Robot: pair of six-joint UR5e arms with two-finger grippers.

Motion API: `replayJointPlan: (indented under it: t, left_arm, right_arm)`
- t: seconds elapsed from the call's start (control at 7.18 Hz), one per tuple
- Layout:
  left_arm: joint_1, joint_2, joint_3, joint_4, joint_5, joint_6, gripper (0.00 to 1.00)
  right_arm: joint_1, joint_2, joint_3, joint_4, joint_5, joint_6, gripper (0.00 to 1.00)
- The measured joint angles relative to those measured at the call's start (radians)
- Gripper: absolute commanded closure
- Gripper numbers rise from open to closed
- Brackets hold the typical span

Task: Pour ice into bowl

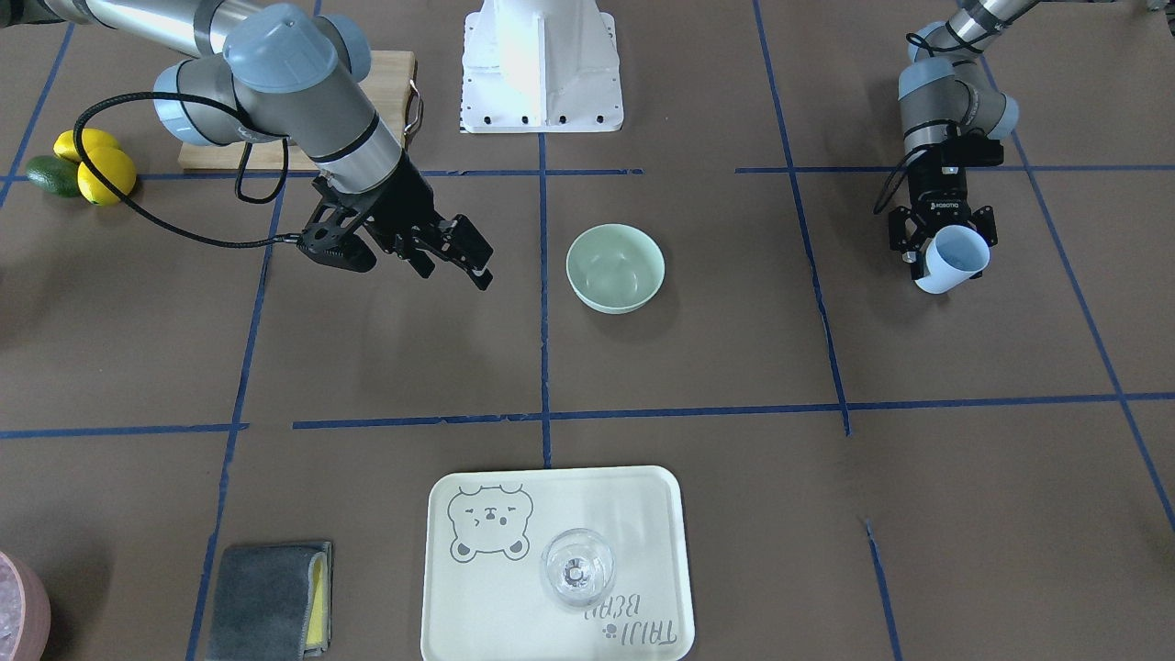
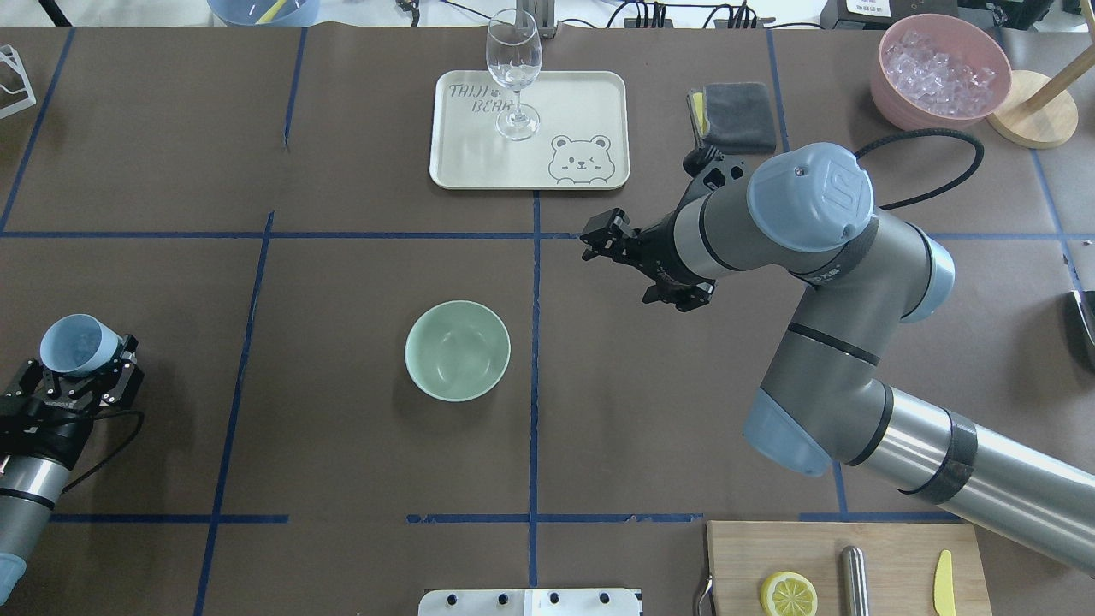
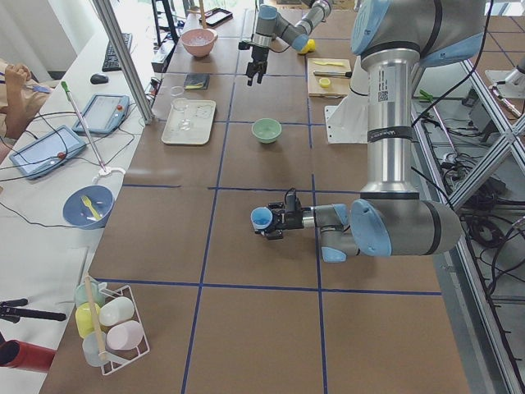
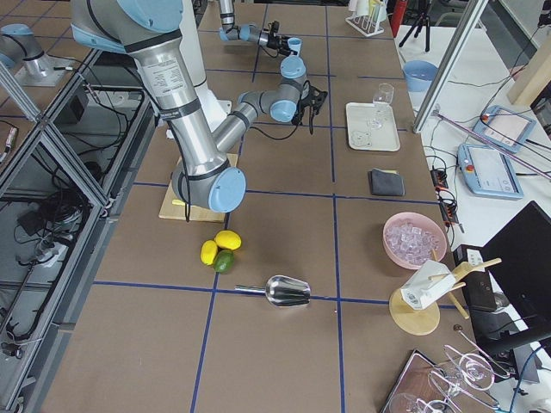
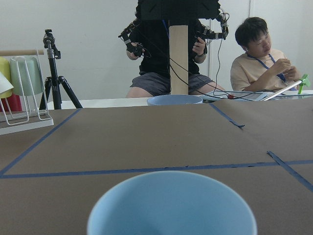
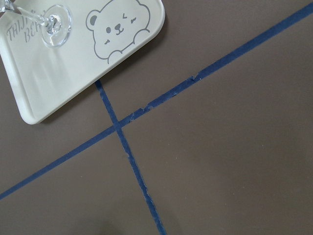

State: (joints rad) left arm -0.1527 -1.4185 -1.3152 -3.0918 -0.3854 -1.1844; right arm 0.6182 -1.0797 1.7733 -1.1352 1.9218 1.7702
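Overhead exterior: left gripper [image 2: 82,363] fingers are open around a blue cup [image 2: 79,342], well apart from the mint-green bowl [image 2: 458,351]; right gripper [image 1: 456,266] fingers are spread, empty.

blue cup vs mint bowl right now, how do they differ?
The bowl stands free on the table near its middle; the blue cup is between the left gripper's open fingers, far toward the robot's left. The bowl is mint green and wider; the cup is pale blue and narrower. Both are round, smooth and open-topped.
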Motion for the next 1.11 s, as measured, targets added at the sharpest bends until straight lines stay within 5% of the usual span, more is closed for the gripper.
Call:
replayJointPlan:
  t: [0.14, 0.42, 1.11]
  left_arm:
    - [-0.017, -0.002, -0.002, -0.004, -0.020, 0.020, 1.00]
    - [-0.055, -0.024, -0.035, -0.021, -0.074, 0.096, 1.00]
    - [-0.119, -0.156, -0.299, -0.021, -0.178, 0.574, 1.00]
  right_arm:
    - [0.000, 0.001, 0.000, 0.000, -0.001, 0.000, 0.00]
    - [0.000, 0.000, 0.000, 0.000, 0.000, 0.000, 0.00]
    - [0.009, -0.004, 0.004, 0.000, 0.004, 0.000, 0.00]
